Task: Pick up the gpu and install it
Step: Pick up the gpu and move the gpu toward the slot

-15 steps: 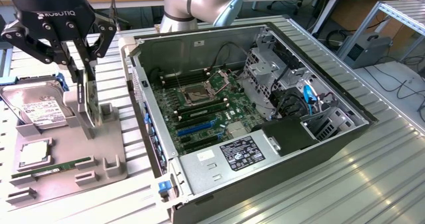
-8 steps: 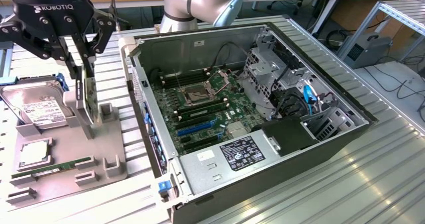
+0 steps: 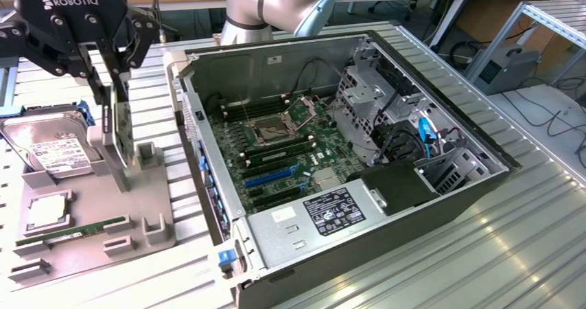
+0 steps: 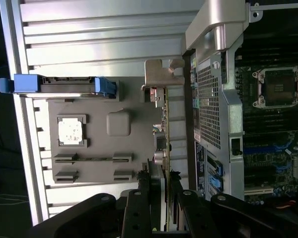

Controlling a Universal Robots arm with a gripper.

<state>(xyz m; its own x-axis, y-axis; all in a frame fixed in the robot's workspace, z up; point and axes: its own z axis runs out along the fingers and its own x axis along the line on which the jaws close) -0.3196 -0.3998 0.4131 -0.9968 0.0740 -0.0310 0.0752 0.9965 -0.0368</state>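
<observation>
The end effector (image 3: pixel 108 93) is pinched narrowly on the upper edge of the gpu (image 3: pixel 117 144). The card hangs upright in the air above the grey holder (image 3: pixel 147 209) on the desk (image 3: pixel 512 254), between the hard drive (image 3: pixel 51 147) and the open computer case (image 3: pixel 440 206), at the exterior view's left. The card does not touch the holder.

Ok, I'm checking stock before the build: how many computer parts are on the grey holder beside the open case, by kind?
hard drive: 1
processor chip: 1
memory stick: 1
Total: 3
</observation>
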